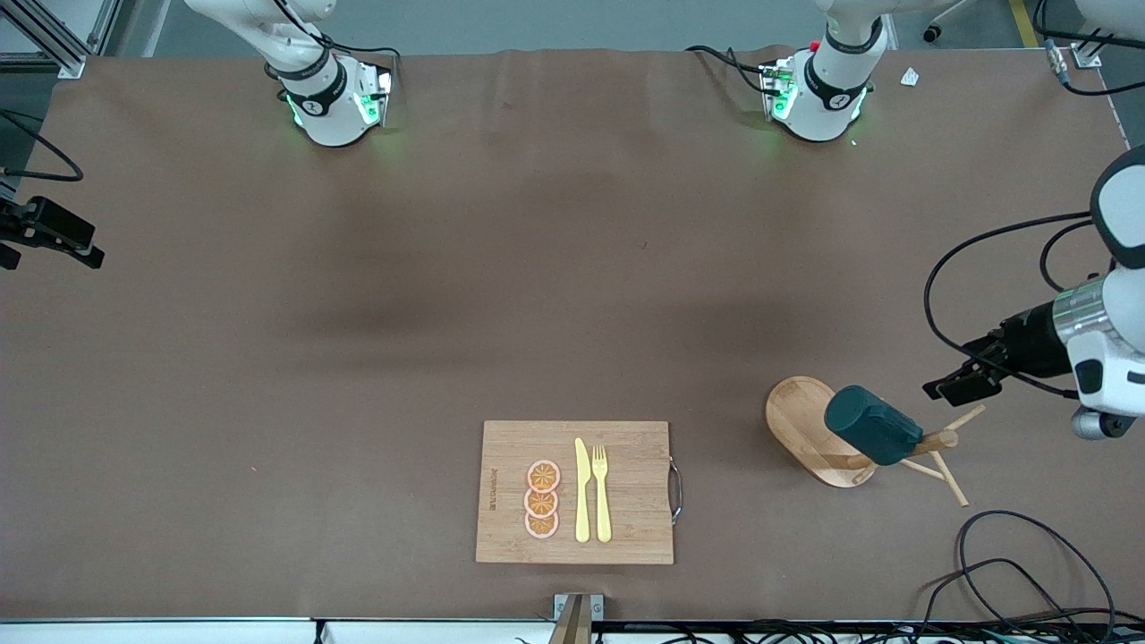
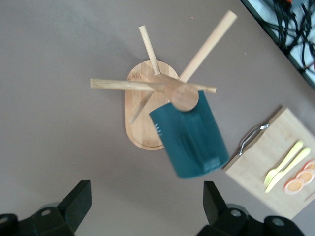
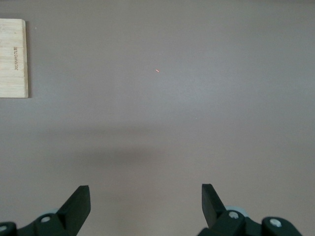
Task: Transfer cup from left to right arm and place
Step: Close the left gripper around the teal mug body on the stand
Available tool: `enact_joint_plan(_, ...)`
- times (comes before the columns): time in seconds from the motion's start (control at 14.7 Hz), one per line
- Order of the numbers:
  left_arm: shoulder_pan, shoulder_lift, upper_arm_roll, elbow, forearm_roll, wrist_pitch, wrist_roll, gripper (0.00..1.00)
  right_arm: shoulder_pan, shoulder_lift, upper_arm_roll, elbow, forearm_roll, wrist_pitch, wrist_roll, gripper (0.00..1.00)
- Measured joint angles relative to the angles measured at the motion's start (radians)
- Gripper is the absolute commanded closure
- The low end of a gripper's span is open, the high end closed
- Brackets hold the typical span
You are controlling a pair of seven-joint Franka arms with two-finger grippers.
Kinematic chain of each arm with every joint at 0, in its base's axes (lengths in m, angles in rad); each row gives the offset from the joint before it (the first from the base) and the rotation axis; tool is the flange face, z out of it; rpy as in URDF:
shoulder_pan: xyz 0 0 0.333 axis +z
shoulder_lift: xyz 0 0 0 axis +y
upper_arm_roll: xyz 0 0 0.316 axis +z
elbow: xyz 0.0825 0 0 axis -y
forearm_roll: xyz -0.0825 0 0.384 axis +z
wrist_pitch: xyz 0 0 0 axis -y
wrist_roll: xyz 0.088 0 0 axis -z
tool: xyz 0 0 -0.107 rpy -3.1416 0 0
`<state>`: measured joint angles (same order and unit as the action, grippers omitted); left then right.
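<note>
The dark teal cup (image 1: 872, 425) hangs tilted on a peg of a wooden rack (image 1: 801, 420), toward the left arm's end of the table. In the left wrist view the rack's top knob sits over the cup's edge, with the oval rack base (image 2: 140, 118) under it. My left gripper (image 1: 957, 389) hovers beside the rack, open and empty. Its fingertips (image 2: 78, 194) are clear of the cup. My right gripper (image 1: 54, 255) waits over the right arm's end of the table, open (image 3: 146, 201) with only bare table beneath.
A bamboo cutting board (image 1: 626, 447) lies near the front edge, carrying a yellow knife (image 1: 581, 492), a yellow fork (image 1: 601, 492) and three orange slices (image 1: 542, 499). Loose black cables (image 1: 1029, 572) lie on the table, nearer the camera than the rack.
</note>
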<state>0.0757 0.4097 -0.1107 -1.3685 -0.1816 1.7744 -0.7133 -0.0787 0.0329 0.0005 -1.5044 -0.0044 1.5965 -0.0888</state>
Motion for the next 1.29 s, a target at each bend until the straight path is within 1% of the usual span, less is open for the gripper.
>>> enact_joint_plan(0.2, -0.007, 0.065, -0.008, 0.057, -0.001, 0.005, -0.053, 0.00, 0.000, 0.000, -0.001, 0.000, 0.000, 0.000, -0.003, 0.00)
enact_joint_plan(0.48, -0.011, 0.120, -0.017, 0.088, -0.020, 0.031, -0.059, 0.00, -0.002, 0.000, -0.003, 0.000, -0.001, 0.000, -0.012, 0.00)
enact_joint_plan(0.88, -0.019, 0.149, -0.017, 0.102, -0.086, 0.058, -0.164, 0.00, -0.002, 0.000, -0.004, 0.000, -0.001, 0.000, -0.016, 0.00)
enact_joint_plan(1.29, -0.013, 0.201, -0.013, 0.103, -0.146, 0.083, -0.181, 0.00, -0.002, 0.000, -0.004, 0.000, -0.001, -0.001, -0.017, 0.00)
